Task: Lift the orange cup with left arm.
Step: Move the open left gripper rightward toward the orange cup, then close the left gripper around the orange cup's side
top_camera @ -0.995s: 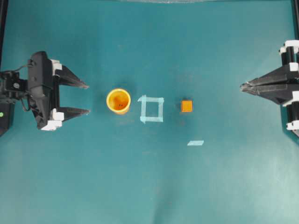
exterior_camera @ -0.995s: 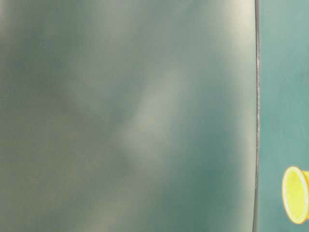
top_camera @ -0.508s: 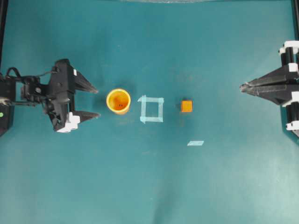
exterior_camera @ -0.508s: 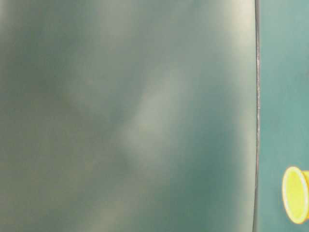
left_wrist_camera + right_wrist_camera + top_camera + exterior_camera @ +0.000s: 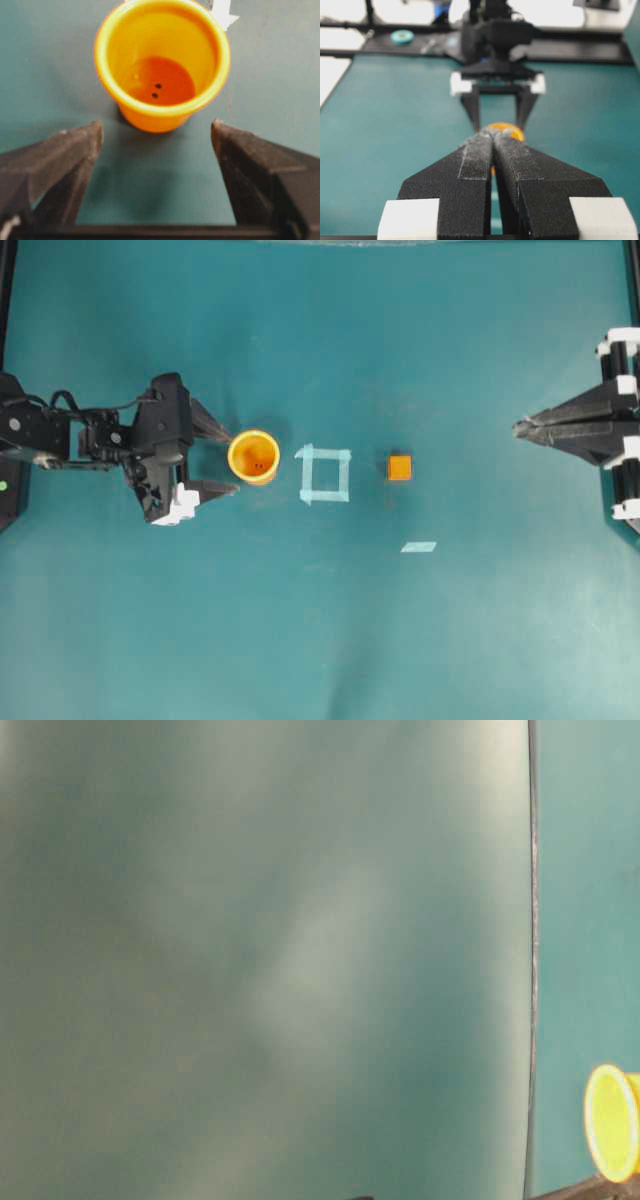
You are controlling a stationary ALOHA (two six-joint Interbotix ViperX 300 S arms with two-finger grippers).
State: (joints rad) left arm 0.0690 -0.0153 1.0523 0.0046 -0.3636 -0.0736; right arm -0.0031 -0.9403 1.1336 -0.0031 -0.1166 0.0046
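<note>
Your left arm (image 5: 60, 430): left gripper (image 5: 228, 461) has fingers (image 5: 60, 155) spread wide, holding nothing, tips just left of orange cup (image 5: 254, 456), no contact visible. Cup upright on teal table (image 5: 320, 640), left of tape square (image 5: 324, 474); orange cube (image 5: 400, 467) right of square. Your right gripper (image 5: 520, 426) at far right, fingers pressed together, empty, well apart from cube.

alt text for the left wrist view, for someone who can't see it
An upright orange cup stands on a teal table, just ahead of the left gripper, whose two black fingers are spread wide and not touching it.
</note>
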